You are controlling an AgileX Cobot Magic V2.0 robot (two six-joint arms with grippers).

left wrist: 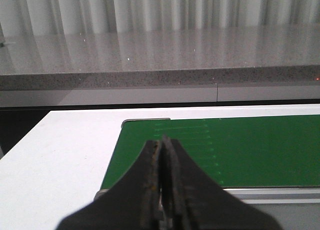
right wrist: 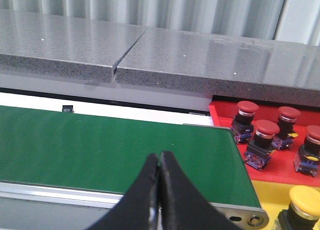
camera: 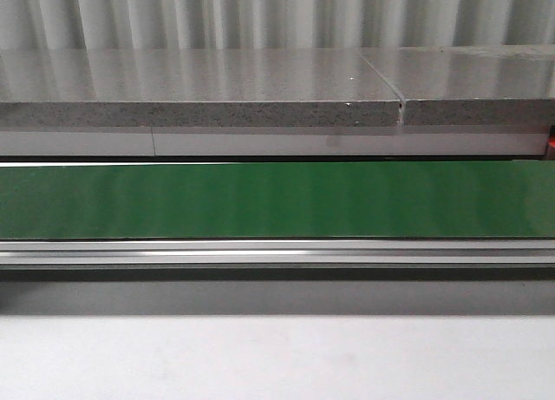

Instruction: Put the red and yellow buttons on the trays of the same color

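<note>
Beside the green belt's (right wrist: 115, 145) end, we are finding red buttons (right wrist: 262, 140) sitting on the red tray (right wrist: 280, 165); both grippers (right wrist: 159, 187) (left wrist: 162, 175) are hanging closed, empty. Buttons appear rigid, light; we are advising gripping the bodies.

The front camera is facing the green belt (camera: 277, 200) squarely; both wrist cameras are looking low over closed fingertips (sharing that belt) towards the grey counter (left wrist: 160, 55).

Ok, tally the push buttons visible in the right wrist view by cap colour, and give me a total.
Red-capped push buttons on the red tray: 4
Yellow-capped push buttons on the yellow tray: 1
Total: 5, though the frame edge may hide more.
</note>
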